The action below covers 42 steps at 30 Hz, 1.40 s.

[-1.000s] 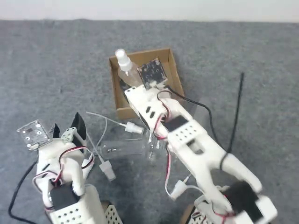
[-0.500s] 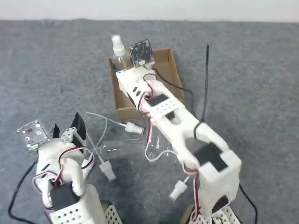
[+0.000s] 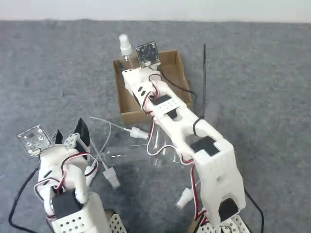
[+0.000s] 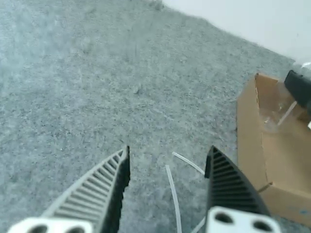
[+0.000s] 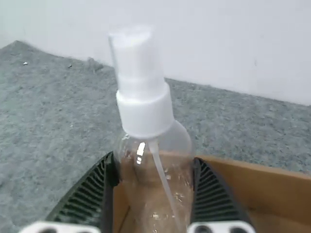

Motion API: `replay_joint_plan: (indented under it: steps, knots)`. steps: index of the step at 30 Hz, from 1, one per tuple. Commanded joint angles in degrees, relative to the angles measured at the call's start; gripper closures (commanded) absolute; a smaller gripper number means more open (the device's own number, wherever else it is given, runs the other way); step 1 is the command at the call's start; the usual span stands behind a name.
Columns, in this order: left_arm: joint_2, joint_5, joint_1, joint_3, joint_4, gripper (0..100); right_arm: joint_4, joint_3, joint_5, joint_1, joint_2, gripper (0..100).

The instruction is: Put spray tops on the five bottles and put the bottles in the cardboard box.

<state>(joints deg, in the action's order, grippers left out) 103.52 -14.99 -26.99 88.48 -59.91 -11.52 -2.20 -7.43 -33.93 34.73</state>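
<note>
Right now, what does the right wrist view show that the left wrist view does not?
Right wrist view alone: the right gripper with its fingers shut on both sides of the clear bottle, the white spray top fitted on it, and a thin tube running down inside. Left wrist view alone: the left gripper, fingers open above the grey carpet, and thin loose tubes lying on it. Both share the cardboard box, the carpet and the white wall behind.
</note>
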Motion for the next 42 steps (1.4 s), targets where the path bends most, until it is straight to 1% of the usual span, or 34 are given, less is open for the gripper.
replay_joint_plan:
  steps: [1, 10, 19, 23, 25, 29, 33, 37, 42]
  knots:
    - [1.05, -0.62, -0.26, -0.84, 1.93, 76, -4.7, 4.31, -0.44, 0.13, 0.31, 99.2]
    - [1.05, -0.62, -0.26, -0.84, 2.02, 76, -11.12, 4.31, -0.35, 0.04, 5.41, 99.2]
    - [1.05, -0.62, -0.26, -0.66, 2.11, 76, -10.51, 4.31, -0.35, -0.13, 6.02, 98.7]
    - [1.05, -0.62, -0.26, -0.66, 2.11, 76, -10.24, 4.13, -0.26, -0.84, 6.02, 88.5]
    - [1.05, -0.62, -0.26, -0.66, 2.11, 76, -7.25, 4.13, -0.26, -1.19, 5.67, 84.3]
    - [1.05, -0.62, -0.26, -0.66, 2.11, 76, -3.91, 4.4, -0.26, -1.8, 5.41, 81.6]
    - [1.05, -0.62, -0.26, -0.66, 2.11, 76, -0.31, 4.66, -0.26, -2.33, 4.09, 75.0]
    - [1.05, -0.62, -0.26, -0.66, 2.11, 76, 4.26, 4.75, -0.7, -2.24, 1.89, 74.1]
    - [1.05, -0.62, -0.26, -0.66, 2.11, 76, 4.7, 3.43, -0.44, -2.07, 0.48, 74.1]
